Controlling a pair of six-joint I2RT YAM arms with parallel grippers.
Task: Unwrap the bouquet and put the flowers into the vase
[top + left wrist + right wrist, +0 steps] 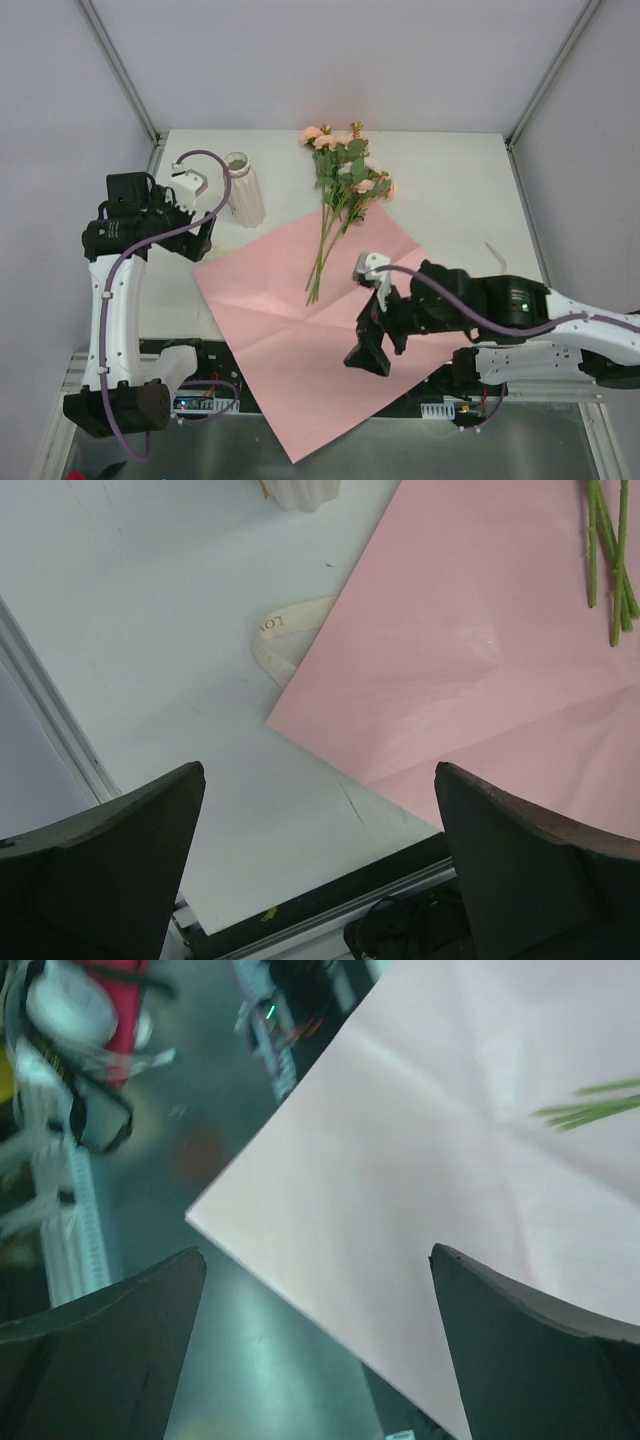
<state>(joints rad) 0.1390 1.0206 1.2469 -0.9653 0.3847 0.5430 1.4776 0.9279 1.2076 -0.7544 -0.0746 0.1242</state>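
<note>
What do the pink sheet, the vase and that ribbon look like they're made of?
Pink sheet: thin paper, likely; matte with faint sheen, lying flat with crisp fold creases. Vase: white and ribbed, ceramic or plastic; the look leaves it open. Ribbon: cream strip, probably fabric, curling loosely, printed letters.

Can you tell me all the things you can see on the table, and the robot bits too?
flowers: one bunch, peach-pink with green stems and leaves, lying at the far middle of the table, stem ends on the paper
wrapping paper: one, pink, spread flat in the middle, near corner hanging over the table edge
vase: one, white and ribbed, far left of the table
ribbon: one, cream, on the table at the paper's left edge
table: one, white
left gripper: one, black, open, near the vase
right gripper: one, black, open, over the paper's near part
</note>
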